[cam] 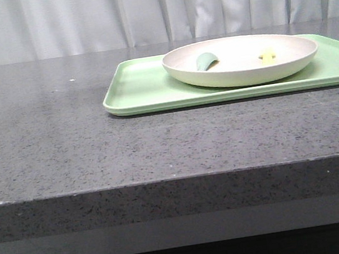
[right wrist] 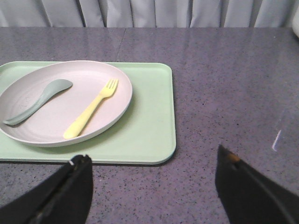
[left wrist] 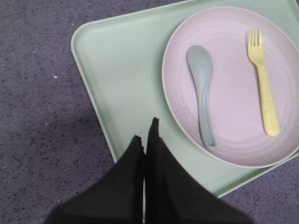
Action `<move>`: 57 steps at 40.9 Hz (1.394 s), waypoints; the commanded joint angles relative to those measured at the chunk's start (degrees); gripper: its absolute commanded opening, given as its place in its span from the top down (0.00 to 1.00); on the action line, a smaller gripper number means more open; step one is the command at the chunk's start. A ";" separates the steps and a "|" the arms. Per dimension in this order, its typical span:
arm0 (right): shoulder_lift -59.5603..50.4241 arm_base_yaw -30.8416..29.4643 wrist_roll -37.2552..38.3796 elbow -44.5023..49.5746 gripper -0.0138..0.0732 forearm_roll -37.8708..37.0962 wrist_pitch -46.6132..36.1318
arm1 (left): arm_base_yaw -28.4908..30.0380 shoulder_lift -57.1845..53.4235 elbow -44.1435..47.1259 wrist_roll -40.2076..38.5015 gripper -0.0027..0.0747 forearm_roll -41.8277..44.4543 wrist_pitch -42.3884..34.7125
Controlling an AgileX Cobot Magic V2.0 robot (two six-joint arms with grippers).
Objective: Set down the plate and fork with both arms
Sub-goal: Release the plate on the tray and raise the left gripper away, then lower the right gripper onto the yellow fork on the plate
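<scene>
A: Left wrist view: fork (left wrist: pixel 263 88) is lying in the plate (left wrist: pixel 233 46) beside a spoon (left wrist: pixel 202 93), plate sitting on the tray (left wrist: pixel 121 70). Fork's looking light, thin, slick; I'd be pinching mid-handle. Plate's stiff, so I'd be gripping the rim.

B: Left pincer (left wrist: pixel 145 133) is hovering over the tray, pressed together. Right pincer (right wrist: pixel 154 161) is hanging over the counter (right wrist: pixel 233 93), spread wide, empty.

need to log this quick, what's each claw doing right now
Left claw: closed, holding nothing, above the tray.
Right claw: open, empty, short of the tray.
</scene>
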 commanded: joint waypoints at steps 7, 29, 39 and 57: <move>0.66 -0.19 -0.65 -2.11 0.19 -0.13 -4.18 | 4.12 -20.45 24.00 0.31 0.99 0.58 -20.76; 0.66 -0.19 -0.65 -2.11 0.19 -0.13 -4.52 | 11.10 -58.02 71.68 3.40 0.99 2.10 -49.25; 3.44 -0.12 -0.65 -2.17 0.19 1.83 -6.87 | 10.14 -77.25 83.42 4.93 0.99 2.23 -51.88; 35.07 12.56 -0.59 -20.51 0.31 5.73 -4.80 | 10.14 -85.92 86.38 4.94 0.99 2.30 -52.46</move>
